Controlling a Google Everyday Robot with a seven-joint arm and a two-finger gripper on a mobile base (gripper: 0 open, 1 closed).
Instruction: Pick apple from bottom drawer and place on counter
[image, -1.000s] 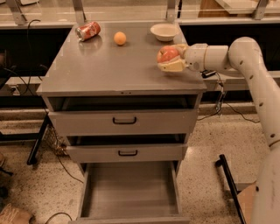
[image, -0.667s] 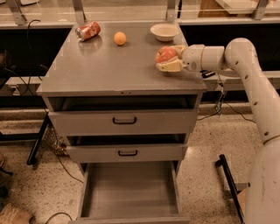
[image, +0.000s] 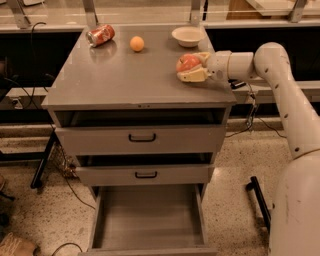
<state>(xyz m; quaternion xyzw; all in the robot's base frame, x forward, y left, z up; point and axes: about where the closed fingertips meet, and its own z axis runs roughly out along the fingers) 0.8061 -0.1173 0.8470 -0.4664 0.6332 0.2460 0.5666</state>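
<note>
— What is there on the left side?
— In the upper left of the frame you see a red metal soda can lying on its side on the broad flat grey counter. To the right of it, apart from it, sits a small plain orange round fruit.
— And lower, in the middle?
— The two shallow grey drawers with black handles are each a little open. Under them, at the bottom centre, the deep grey bottom drawer is pulled far out, and its inside shows plain grey.
— Where do you find the apple?
— Right of centre, below a pale shallow bowl, the round red apple with yellowish patches is over the right part of the counter, near its edge. Your cream-coloured two-finger gripper has its fingers opening around the apple, one above and one below. You cannot tell if the apple touches the surface. The white arm comes in from the right.
</note>
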